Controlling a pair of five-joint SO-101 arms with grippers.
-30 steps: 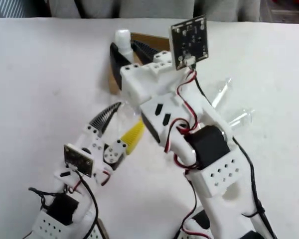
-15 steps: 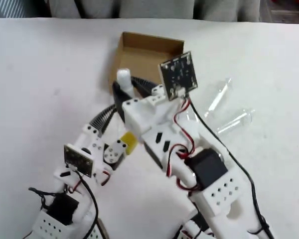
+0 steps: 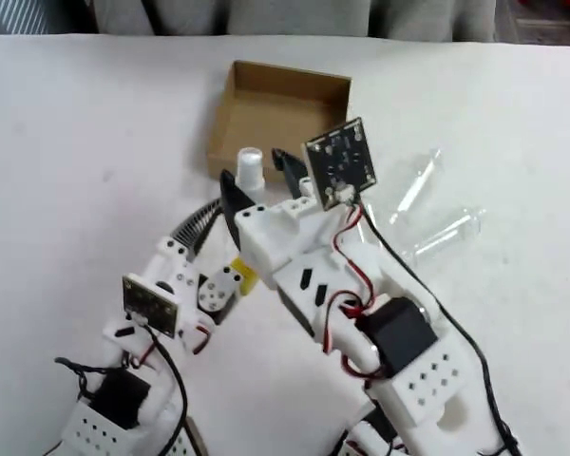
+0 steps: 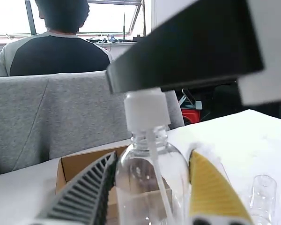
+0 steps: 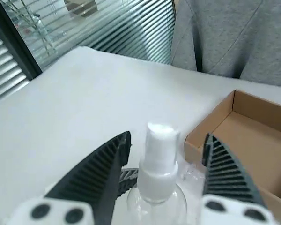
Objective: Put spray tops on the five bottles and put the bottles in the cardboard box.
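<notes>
A bottle (image 4: 150,187) is gripped upright in the left hand (image 4: 154,158), squeezed between its grey ribbed finger and its yellow finger. A white spray top (image 4: 147,110) sits on the bottle's neck. The right hand (image 5: 167,138) is held over the left hand. Its two black fingers are spread wide on either side of the spray top. A gap is seen between each black finger and the top, so nothing is pinched by this hand.

The cardboard box (image 3: 290,74) is found just past the fingertips of both hands, with its open side up. Its near wall is close to the bottle, but it cannot be told whether the two touch. The white bench (image 3: 76,142) spreads wide on the outer side of the left hand and past the box. On the outer side of the right hand, a second bottle (image 3: 413,185) and a third bottle (image 3: 448,231) are laid flat on the bench, near each other but apart.

The lower part of the held bottle is cut off in the wrist views. In the high view it is covered by the right arm, and most of the yellow finger is hidden there too.
</notes>
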